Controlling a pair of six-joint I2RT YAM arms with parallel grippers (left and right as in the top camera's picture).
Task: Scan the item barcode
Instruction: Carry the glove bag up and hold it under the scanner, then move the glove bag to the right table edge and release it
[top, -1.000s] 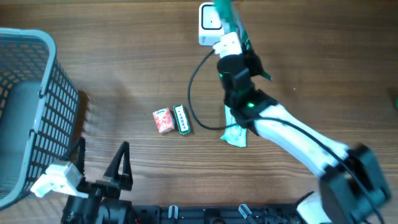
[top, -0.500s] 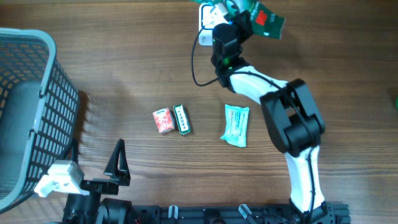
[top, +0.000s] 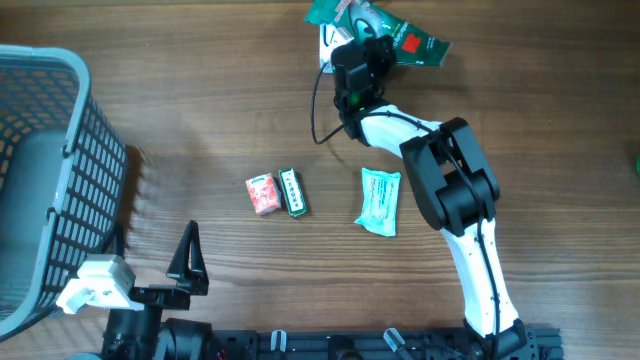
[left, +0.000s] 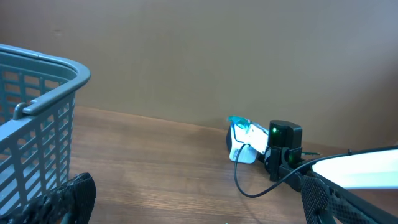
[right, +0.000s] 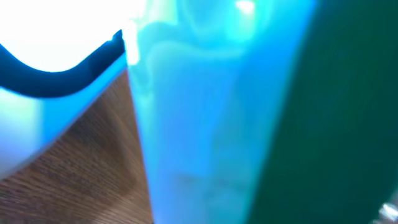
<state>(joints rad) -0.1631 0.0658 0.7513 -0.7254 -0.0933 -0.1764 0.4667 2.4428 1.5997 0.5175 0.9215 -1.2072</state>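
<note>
Grips, with the right claw (top: 372, 22) pinched fully closed, a dark green foil packet (top: 418, 42), crinkled and glossy with a red label, fanning out to that claw's right in the overhead view. Holds it at the far edge of the brown wood-grain table (top: 200, 100), right at a white rounded plastic scanner (top: 330, 45) lying just beside and under the claw; cannot tell whether packet and scanner touch. Shows a thin black cable (top: 313, 115) looping from the right claw's own black wrist. Gives, through the right wrist camera, only a blurred close-up: glowing translucent blue film, a dark green band, a white curved shell edged in black, a wedge of wood grain. Spreads the left claw (top: 153, 245) to its widest at the near edge, empty, with black tapered fingers pointing up the table. Has to that claw's left a grey-blue plastic lattice basket (top: 60, 150), tall-walled with a smooth rolled rim. Has lying flat ahead and to the right of the left claw, well short of the right claw, a small red carton (top: 262, 193) just beside a small dark green carton (top: 291, 191), and apart from them a pale teal soft pouch (top: 379, 200) with crimped ends.
</note>
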